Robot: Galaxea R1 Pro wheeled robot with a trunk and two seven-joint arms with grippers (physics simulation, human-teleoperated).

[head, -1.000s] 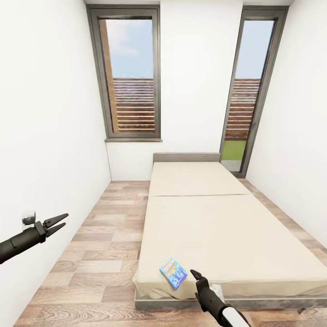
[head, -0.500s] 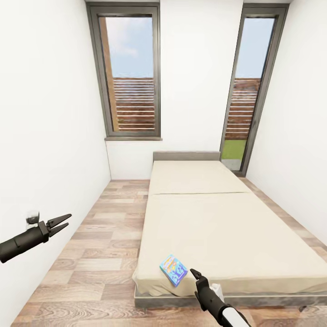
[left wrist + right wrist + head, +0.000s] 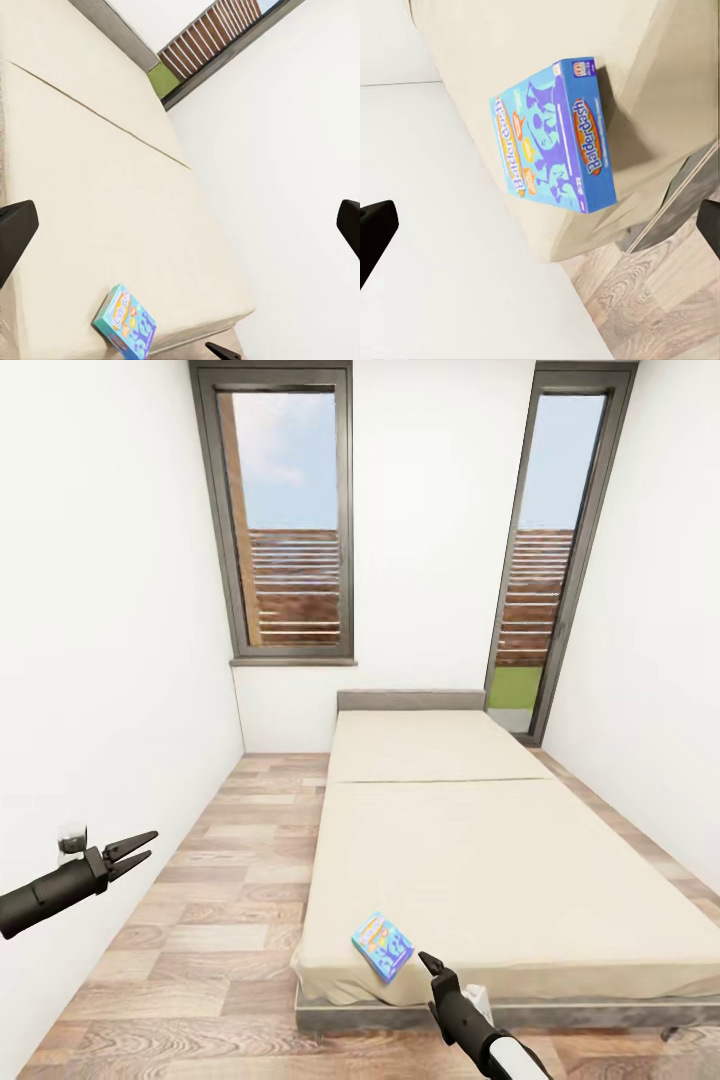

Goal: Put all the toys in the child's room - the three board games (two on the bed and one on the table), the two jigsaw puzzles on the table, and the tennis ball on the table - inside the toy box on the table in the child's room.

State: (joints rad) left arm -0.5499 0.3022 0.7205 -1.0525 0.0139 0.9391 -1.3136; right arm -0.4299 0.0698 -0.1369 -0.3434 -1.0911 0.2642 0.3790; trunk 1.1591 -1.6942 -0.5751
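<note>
Here, the right wrist view gives us what the head view cannot: the light-blue board game carries an orange "Balderdash" logo on its face and side, and it lies flat on the beige bed right at the corner, one end reaching the mattress edge. In the head view the same box sits just ahead of and slightly left of our right gripper, near but apart from its tips; there we cannot tell how the right jaws stand, though in the right wrist view the two dark fingertips sit far out at either side, so we read them as spread wide with nothing between. Our left gripper hangs well away over the floor beside the white wall, jaws parted and empty. From the left wrist the game appears beyond the spread fingers, near the mattress's corner. Open wood-plank floor runs between wall and bed. Two tall dark-framed windows stand behind the headboard.
</note>
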